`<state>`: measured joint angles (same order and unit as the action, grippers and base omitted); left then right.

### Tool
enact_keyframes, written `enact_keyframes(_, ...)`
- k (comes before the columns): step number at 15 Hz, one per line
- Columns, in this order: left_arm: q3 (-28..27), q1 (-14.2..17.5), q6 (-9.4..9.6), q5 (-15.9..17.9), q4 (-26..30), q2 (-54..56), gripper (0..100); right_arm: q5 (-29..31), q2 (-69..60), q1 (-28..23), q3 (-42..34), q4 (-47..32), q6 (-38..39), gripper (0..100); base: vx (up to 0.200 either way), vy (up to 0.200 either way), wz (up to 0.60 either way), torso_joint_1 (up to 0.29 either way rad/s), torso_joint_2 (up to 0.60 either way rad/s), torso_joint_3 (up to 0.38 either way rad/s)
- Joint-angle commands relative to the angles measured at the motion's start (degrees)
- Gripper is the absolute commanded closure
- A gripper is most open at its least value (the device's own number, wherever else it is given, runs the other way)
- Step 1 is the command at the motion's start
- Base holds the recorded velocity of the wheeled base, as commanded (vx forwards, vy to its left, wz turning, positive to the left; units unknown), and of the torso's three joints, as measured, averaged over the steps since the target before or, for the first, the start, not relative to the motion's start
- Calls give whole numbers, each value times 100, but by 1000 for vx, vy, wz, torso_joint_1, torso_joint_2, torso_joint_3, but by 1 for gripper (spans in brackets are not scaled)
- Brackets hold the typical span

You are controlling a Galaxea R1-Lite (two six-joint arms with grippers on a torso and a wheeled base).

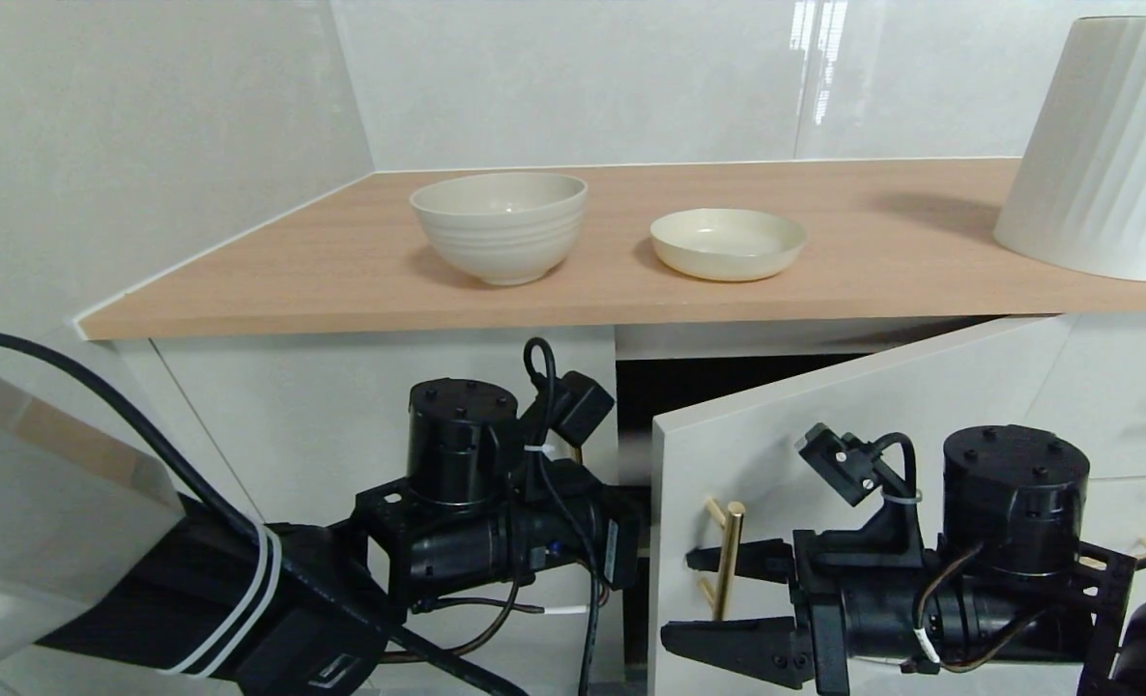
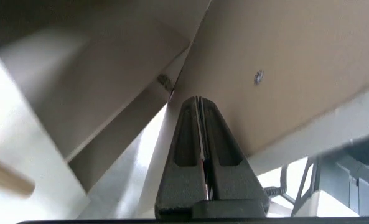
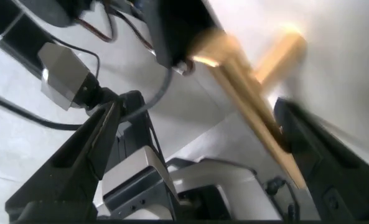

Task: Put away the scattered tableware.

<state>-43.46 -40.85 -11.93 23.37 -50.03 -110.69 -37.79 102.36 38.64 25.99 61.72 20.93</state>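
Wood-grain counter [image 1: 853, 261], is that the surface above the claws?

Yes, a pale brown top that runs into a corner of glossy white wall tiles [image 1: 573, 77]. White cabinet fronts sit underneath it, level with both claws.

Where is the tableware?

A cream ribbed bowl [image 1: 499, 224] stands upright on the counter, up above the left claw [image 2: 197, 109]. A shallow dish [image 1: 728, 243] sits just beside it, above the right claw [image 1: 679, 599]. Off to the right claw's outer side stands a tall ribbed white vessel [image 1: 1104, 145].

And the claws themselves?

The left claw's fingers are pressed fully together, holding nothing, its tip at the inner edge of an open cabinet door [image 1: 824, 416]. The right claw is spread wide, with the door's brass handle [image 1: 728, 556] between its fingers and neither finger clamped on it.
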Motion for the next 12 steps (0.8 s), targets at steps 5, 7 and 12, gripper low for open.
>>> enact_keyframes(5,-198,-116,-11,36,-24,-137,100,61,-252,-841,-138,42,-36,0,0,0,0,0,0,0)
enact_keyframes(7,-180,-134,-11,27,-24,-111,100,70,-560,-1377,-375,42,-502,0,0,0,0,0,0,0)
enact_keyframes(12,-172,-151,-11,10,-24,-75,100,712,-1720,-1500,-1518,-11,-546,0,0,0,0,0,0,0)
